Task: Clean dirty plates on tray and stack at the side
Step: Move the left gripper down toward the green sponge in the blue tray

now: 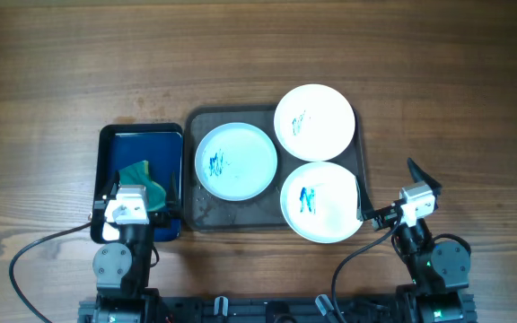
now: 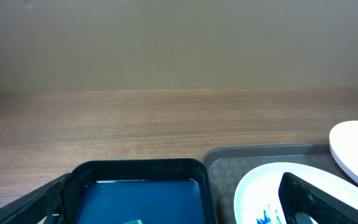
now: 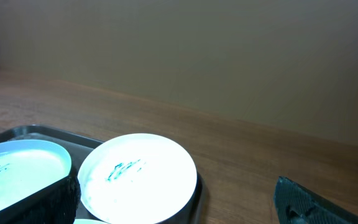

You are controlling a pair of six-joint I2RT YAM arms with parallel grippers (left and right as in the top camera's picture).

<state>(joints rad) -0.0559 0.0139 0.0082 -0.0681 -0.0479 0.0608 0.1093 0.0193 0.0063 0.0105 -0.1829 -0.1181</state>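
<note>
Left tool [image 1: 135, 190]: spread wide, empty, over teal cloth [image 1: 144, 176] in blue tray [image 1: 115, 148], lower left. Right tool [image 1: 389, 187]: likewise apart, empty, lower right beside grey tray [image 1: 212, 215]. Three plates [image 1: 235, 161] on grey tray, centre frame, all scribbled blue. Likely first: pinch cloth by raised fold, lift clear of rim, steady plate edge with other tool while wiping. Brown wood-grain tabletop [image 1: 61, 72]; plain beige wall [image 2: 179, 43] behind.

My overhead view looks straight down from well above, taking in the whole worktop [image 1: 240, 54]. Each wrist view sits low and close, facing across the worktop toward the back wall [image 2: 179, 43]. Left and right wrist views share the grey tray [image 2: 260, 152] and its far plate [image 2: 356, 146], which overhead shows too.
</note>
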